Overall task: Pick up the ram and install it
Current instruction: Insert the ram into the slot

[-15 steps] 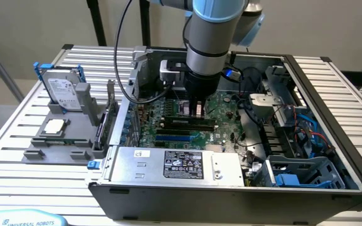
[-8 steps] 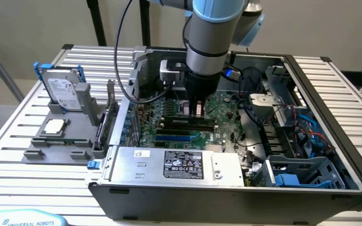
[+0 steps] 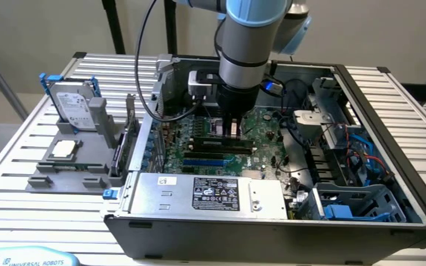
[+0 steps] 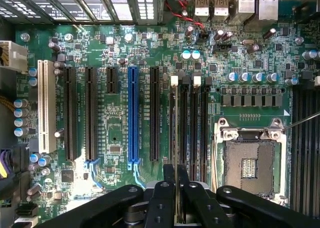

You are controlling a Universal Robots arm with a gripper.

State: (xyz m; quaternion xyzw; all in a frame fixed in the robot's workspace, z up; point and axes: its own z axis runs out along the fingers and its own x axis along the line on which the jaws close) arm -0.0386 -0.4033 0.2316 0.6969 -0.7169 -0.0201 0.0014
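An open computer case [image 3: 390,166] lies on a slatted metal tabletop [image 3: 20,194], taking up most of it toward the exterior view's right. The robot arm [image 3: 246,50] reaches straight down into the case over the green motherboard [image 4: 120,133]. Along the case's near edge sits the silver power supply [image 3: 213,195], and in its near right corner a blue-grey drive cage [image 3: 357,202].

On the tabletop at the exterior view's left stands a grey holder [image 3: 69,160]. A hard drive [image 3: 75,105] with a blue bracket stands upright at its far end, and a small square processor chip [image 3: 64,148] lies flat on it nearer the camera.

In the wrist view the gripper [image 4: 176,180] is closed on the ram [image 4: 176,153], seen edge-on as a thin vertical strip between the two black fingers [image 4: 160,198]. The ram stands in line with the memory slots [image 4: 190,123], beside the blue expansion slot [image 4: 133,118] and the empty processor socket [image 4: 249,163]. Whether it is seated in a slot cannot be told.
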